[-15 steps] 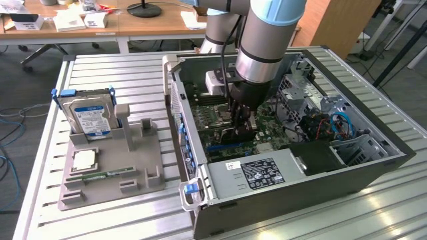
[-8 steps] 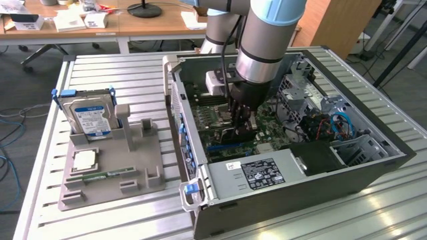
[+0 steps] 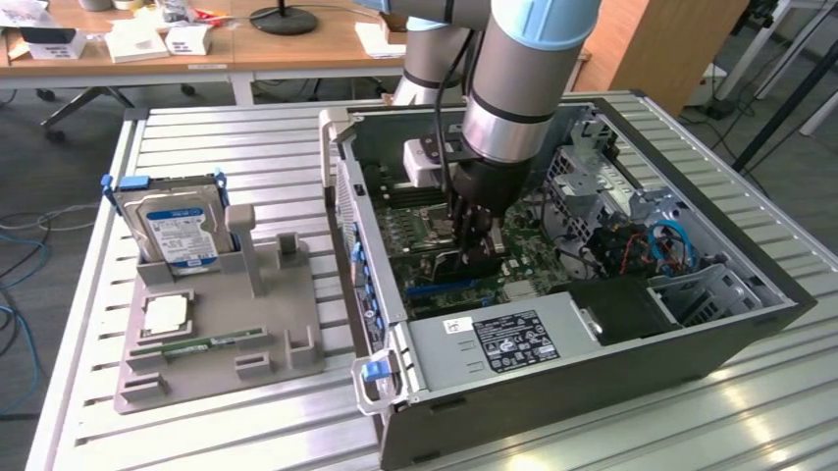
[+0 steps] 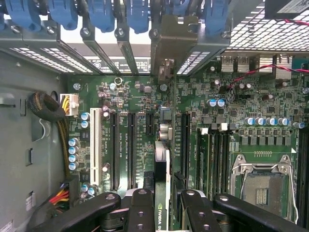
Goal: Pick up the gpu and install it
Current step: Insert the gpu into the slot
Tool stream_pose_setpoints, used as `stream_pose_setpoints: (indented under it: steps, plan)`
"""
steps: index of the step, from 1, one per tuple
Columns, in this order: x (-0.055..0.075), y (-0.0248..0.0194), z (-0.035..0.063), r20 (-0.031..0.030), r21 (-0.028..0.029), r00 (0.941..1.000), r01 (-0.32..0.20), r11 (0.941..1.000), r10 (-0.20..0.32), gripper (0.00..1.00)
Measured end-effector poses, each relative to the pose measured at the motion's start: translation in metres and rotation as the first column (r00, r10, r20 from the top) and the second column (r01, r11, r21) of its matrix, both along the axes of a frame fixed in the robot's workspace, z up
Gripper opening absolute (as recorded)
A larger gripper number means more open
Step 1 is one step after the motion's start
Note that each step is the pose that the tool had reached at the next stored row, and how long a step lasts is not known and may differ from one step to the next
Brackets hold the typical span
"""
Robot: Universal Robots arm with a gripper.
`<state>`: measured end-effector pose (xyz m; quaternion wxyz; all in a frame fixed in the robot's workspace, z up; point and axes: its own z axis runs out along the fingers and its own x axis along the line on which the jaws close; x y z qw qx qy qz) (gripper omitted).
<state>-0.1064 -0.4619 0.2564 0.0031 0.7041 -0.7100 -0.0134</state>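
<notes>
My gripper (image 3: 474,240) reaches down into the open computer case (image 3: 733,324), over the green motherboard (image 4: 231,96). It is shut on the gpu (image 3: 468,267), a thin dark card held on edge. In the wrist view the gpu (image 4: 161,181) runs edge-on between my two black fingers (image 4: 141,208), with a green logo on its near end. The gripper (image 4: 164,200) clamps that near end. The card's pale metal bracket (image 4: 166,46) sits by the case's rear slot openings. The card lies in line with the black expansion slots (image 4: 130,145); I cannot tell whether it touches one.
Blue slot latches (image 4: 101,14) line the case's rear wall. A white slot (image 4: 95,145), a cable bundle (image 4: 48,108) and the bare CPU socket (image 4: 263,186) surround the card. Outside the case, a grey fixture (image 3: 223,324) holds a hard drive (image 3: 177,231) and a memory stick (image 3: 196,345).
</notes>
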Motion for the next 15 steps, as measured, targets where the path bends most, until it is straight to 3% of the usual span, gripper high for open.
stream_pose_setpoints:
  steps: [15]
  plan:
    - [-0.0006,0.0003,-0.0002,0.0015,-0.0003,1.0,-0.009,1.0,0.009,0.26]
